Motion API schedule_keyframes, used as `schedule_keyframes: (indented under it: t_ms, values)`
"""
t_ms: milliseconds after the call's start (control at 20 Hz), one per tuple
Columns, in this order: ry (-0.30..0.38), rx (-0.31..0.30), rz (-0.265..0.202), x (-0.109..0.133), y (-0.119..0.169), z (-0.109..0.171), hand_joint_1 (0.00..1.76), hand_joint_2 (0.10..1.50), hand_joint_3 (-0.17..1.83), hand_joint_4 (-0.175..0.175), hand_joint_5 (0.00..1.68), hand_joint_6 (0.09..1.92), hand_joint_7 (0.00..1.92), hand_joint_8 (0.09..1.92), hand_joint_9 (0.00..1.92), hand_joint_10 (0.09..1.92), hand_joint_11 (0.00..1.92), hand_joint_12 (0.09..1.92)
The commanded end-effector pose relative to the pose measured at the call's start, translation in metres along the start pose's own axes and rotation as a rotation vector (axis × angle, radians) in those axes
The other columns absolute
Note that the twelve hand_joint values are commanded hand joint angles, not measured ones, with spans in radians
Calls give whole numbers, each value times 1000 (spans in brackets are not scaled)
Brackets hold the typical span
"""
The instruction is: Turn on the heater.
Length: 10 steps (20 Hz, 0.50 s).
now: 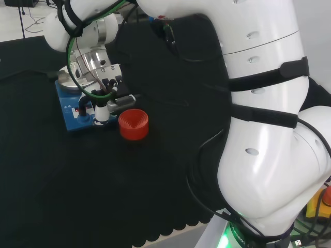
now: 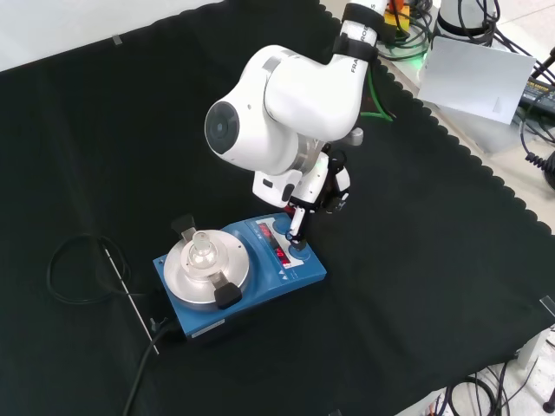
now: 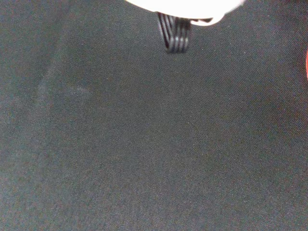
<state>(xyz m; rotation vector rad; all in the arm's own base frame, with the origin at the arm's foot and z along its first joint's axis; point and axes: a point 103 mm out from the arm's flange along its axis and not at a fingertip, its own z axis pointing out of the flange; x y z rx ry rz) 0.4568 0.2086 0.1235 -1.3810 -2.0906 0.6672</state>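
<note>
The hand [image 2: 314, 192] reaches down with one straight finger [image 2: 297, 227] touching the front panel of the blue heater [image 2: 290, 270], which sits mid-worktop [image 2: 434, 260] beside a red ribbed ring [image 1: 134, 124]; the other fingers look relaxed.

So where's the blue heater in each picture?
Head view: heater at left, beside the red ring.
Front view: heater at lower middle, under the hand.
Wrist view: black cloth and a red sliver, no heater.
Shared landmark: the hand over the heater's panel.
</note>
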Motion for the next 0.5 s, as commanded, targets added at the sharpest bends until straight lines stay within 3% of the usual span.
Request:
schedule_keyframes:
  t_ms: [50,500]
  values:
    - [-3,-28,-10,3,-8,-10,1404,660,1073,-96,219,622,1540,1615,1660,1461,1245,1314]
    - [7,-99,-15,6,-29,-38,1403,658,1074,-97,220,624,1540,1614,1659,1459,1246,1313]
